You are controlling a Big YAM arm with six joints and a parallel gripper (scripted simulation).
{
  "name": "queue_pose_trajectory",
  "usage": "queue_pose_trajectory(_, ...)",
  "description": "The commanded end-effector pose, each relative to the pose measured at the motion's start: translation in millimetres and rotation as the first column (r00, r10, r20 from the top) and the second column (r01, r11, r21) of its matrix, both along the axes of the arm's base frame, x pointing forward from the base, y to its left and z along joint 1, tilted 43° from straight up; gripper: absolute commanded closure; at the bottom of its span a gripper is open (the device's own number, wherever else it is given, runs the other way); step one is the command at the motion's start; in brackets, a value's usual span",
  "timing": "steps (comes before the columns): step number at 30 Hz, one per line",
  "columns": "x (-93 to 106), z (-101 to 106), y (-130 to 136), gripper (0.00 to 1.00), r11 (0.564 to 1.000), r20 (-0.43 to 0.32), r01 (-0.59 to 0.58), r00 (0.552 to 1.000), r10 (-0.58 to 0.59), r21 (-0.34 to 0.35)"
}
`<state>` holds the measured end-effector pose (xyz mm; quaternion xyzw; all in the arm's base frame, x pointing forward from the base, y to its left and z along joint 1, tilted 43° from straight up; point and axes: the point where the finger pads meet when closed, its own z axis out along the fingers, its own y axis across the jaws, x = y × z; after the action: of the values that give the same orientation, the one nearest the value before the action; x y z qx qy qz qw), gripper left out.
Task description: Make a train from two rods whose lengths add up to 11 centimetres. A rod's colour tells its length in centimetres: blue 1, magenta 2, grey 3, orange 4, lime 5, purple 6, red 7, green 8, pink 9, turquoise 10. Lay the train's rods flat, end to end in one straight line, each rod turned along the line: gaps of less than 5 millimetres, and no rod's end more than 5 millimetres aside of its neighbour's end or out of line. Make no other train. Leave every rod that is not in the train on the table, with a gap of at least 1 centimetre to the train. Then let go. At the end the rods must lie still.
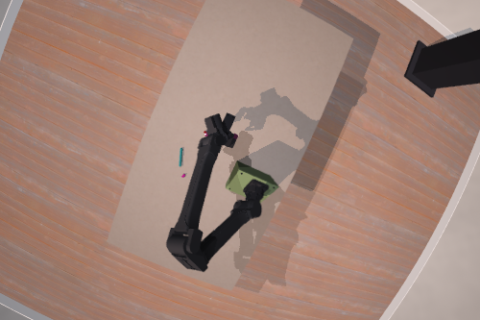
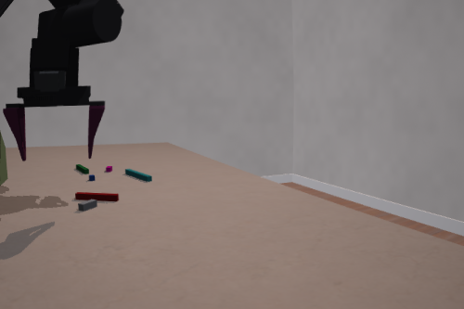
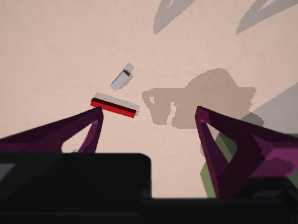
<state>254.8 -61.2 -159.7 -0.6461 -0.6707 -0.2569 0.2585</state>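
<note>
My gripper [image 1: 220, 135] [image 2: 56, 155] [image 3: 149, 111] is open and empty, and it hangs above the table. Below it lie a red rod [image 2: 96, 196] [image 3: 114, 106] and a short grey rod [image 2: 87, 205] [image 3: 123, 78]. In the wrist view the red rod shows just ahead of the left fingertip, with the grey rod beyond it. Farther off lie a green rod [image 2: 83, 169], a small blue rod [image 2: 92, 177], a small magenta rod [image 2: 109, 169] [image 1: 183, 176] and a turquoise rod [image 2: 138, 174] [image 1: 180, 157]. All the rods lie flat and apart from each other.
The arm's olive-green base [image 1: 250, 177] [image 2: 2, 160] stands on the tan table top [image 1: 269, 31] near the rods. A black post [image 1: 446, 64] stands off the table at the far right. A wooden floor surrounds the table.
</note>
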Motion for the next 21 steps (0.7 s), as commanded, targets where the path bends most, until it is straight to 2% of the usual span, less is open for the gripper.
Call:
queue_pose_trajectory(1,6.5,1.8,-7.4,0.00,1.000,0.010,0.015,1.000,-0.015,-0.010)
queue_pose_trajectory(9,9.8,6.9,-1.6,0.00,1.000,0.005,0.012,1.000,-0.012,-0.014)
queue_pose_trajectory(14,17.6,19.6,13.2,0.00,0.989,-0.122,0.148,0.981,-0.150,-0.025)
queue_pose_trajectory(15,20.1,19.6,11.7,0.00,0.989,-0.117,0.148,0.982,-0.151,-0.027)
queue_pose_trajectory(16,20.9,23.7,17.5,0.00,0.981,-0.160,0.191,0.968,-0.194,-0.033)
queue_pose_trajectory(18,29.1,23.7,12.7,0.00,0.981,-0.145,0.192,0.970,-0.195,-0.039)
queue_pose_trajectory(21,19.1,15.8,7.8,0.00,0.975,-0.177,0.222,0.958,-0.224,-0.031)
